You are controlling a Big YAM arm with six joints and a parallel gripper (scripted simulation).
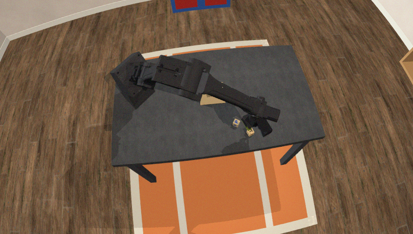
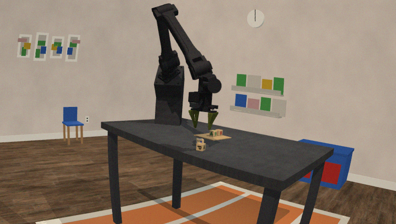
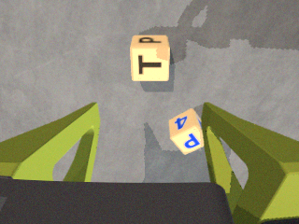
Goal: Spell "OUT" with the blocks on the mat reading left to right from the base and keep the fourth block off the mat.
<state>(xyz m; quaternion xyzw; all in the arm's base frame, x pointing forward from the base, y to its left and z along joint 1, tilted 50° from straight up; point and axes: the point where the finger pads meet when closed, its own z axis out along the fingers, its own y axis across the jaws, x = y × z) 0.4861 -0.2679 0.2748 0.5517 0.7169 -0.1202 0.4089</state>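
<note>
The T block lies flat on the dark table, off the mat, with its black T facing up. The P block with blue print lies near it, just inside my right finger in the wrist view. My gripper hovers above these two blocks with its green fingers apart and nothing between them. From above, the P block and the T block sit beside the gripper. The tan mat carries two blocks, one with green print and one with red print. The arm hides most of the mat from above.
The robot's base stands at the table's far left corner. The table's front edge runs a short way beyond the T block. An orange rug lies on the floor under the table.
</note>
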